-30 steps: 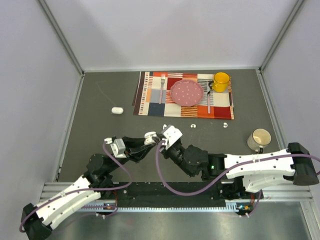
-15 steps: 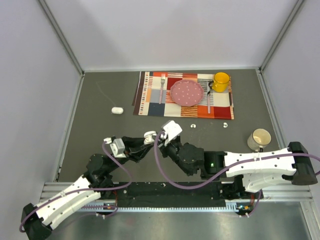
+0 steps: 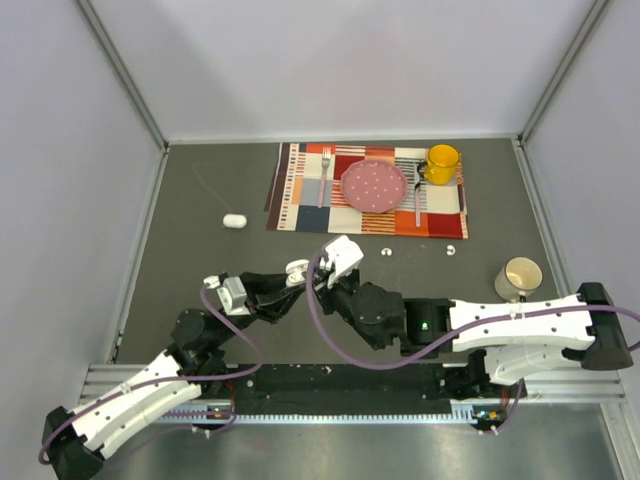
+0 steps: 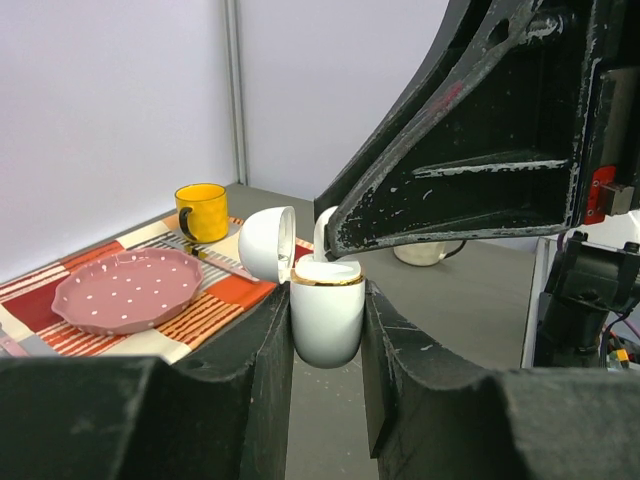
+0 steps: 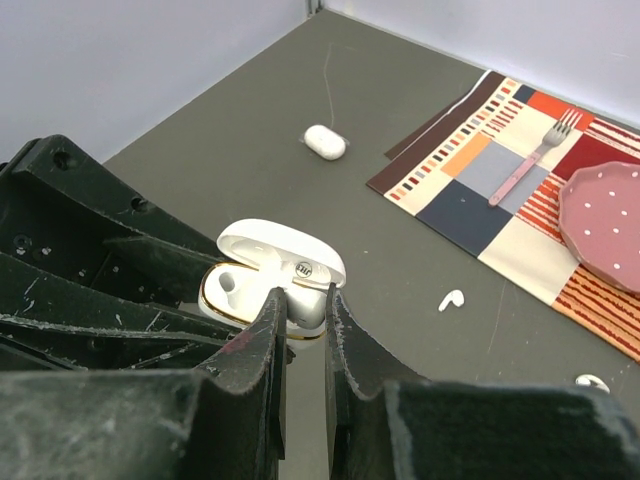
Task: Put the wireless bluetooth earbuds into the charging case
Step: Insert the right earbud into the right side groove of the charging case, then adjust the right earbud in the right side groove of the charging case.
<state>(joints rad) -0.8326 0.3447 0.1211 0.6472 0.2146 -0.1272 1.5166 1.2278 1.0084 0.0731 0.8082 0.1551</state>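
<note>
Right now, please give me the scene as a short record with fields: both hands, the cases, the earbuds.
left hand: shut on the charging case, lid open
right hand: shut on an earbud at the case's open top
loose earbuds: three on the table, just on the near side of the placemat
second case: closed, alone on the table at the left
placemat: holds pink plate, fork, yellow mug

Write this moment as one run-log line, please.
left pincer: shut on open white gold-rimmed plastic charging case | right pincer: shut on tiny white stemmed earbud, at case's opening
</note>
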